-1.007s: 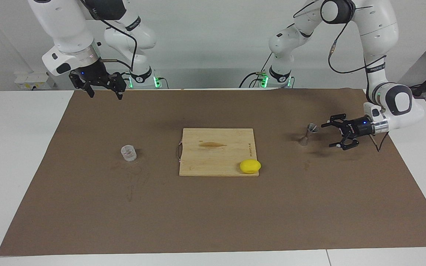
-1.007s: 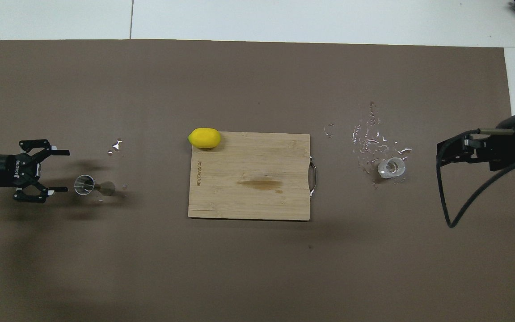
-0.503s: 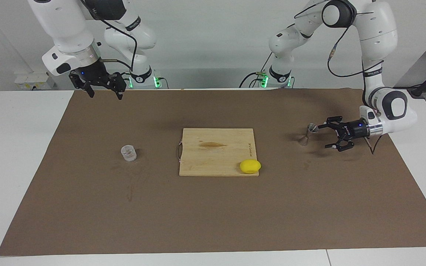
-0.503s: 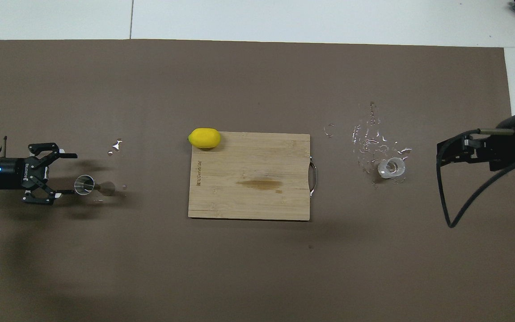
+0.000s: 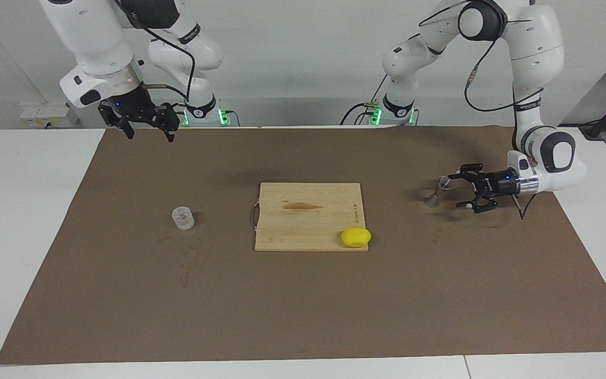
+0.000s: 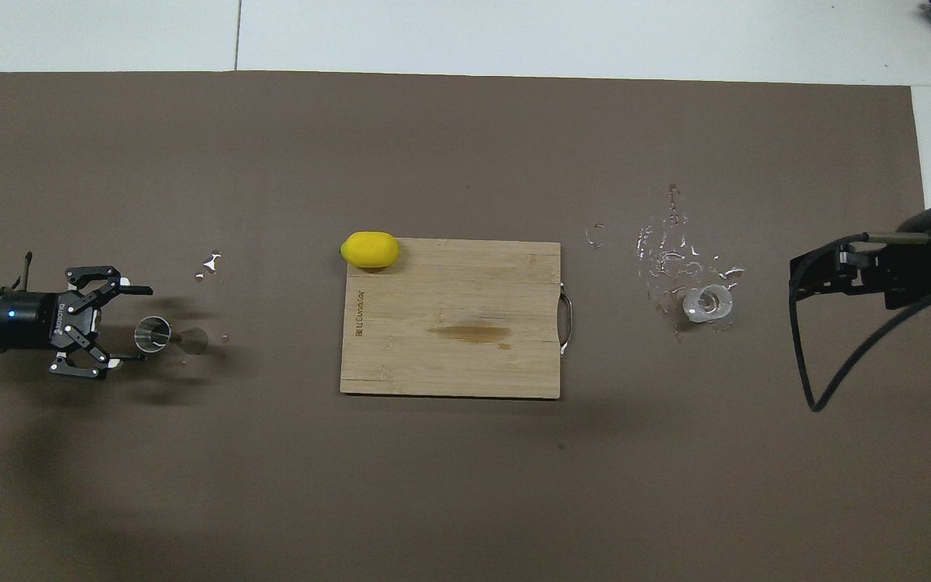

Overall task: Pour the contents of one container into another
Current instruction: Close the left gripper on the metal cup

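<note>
Facing view: left gripper (image 5: 454, 191) spread wide, level with the upright jigger (image 5: 438, 191) at its arm's table end, not gripping. Right gripper (image 5: 148, 126) spread, waiting aloft. Glass cup (image 5: 182, 218) untouched near the cutting board (image 5: 308, 216). Pouring not begun.

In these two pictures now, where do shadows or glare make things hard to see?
Overhead view: shiny wet spots glare on the mat around the glass cup, confusing its outline; dark shadows lie under the left end effector beside the jigger. Facing view: lighting is even, and the clear cup stands out pale against the mat.
</note>
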Robot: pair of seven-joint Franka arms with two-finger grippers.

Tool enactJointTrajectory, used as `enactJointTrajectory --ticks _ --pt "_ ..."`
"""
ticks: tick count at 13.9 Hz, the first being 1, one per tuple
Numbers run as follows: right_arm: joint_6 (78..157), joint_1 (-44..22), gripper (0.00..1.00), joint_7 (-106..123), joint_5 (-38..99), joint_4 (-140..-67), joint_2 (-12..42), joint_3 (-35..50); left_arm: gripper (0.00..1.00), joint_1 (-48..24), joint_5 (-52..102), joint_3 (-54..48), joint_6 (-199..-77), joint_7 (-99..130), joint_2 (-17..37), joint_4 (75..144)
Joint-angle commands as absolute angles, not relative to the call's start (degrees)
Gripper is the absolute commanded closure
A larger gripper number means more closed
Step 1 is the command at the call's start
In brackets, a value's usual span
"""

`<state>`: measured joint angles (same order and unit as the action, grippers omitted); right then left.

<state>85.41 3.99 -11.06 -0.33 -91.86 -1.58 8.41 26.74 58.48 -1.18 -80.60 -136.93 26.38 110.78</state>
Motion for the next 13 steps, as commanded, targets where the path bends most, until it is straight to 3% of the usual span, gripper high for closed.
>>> enactJointTrajectory --ticks 1,7,13 --pt "84.99 4.66 0.00 -11.69 -0.62 -92.02 -2.11 8.88 0.00 26.63 59.68 -0.97 -79.45 -138.87 25.84 112.67" --pt "84.99 4.66 0.00 -11.69 -0.70 -92.02 -2.11 8.88 0.00 25.58 59.94 -0.97 -78.75 -142.65 25.14 115.05" --pt "84.99 4.66 0.00 -11.69 -0.62 -92.02 -2.11 8.88 0.08 25.49 60.99 -0.97 -78.14 -142.73 25.05 115.58"
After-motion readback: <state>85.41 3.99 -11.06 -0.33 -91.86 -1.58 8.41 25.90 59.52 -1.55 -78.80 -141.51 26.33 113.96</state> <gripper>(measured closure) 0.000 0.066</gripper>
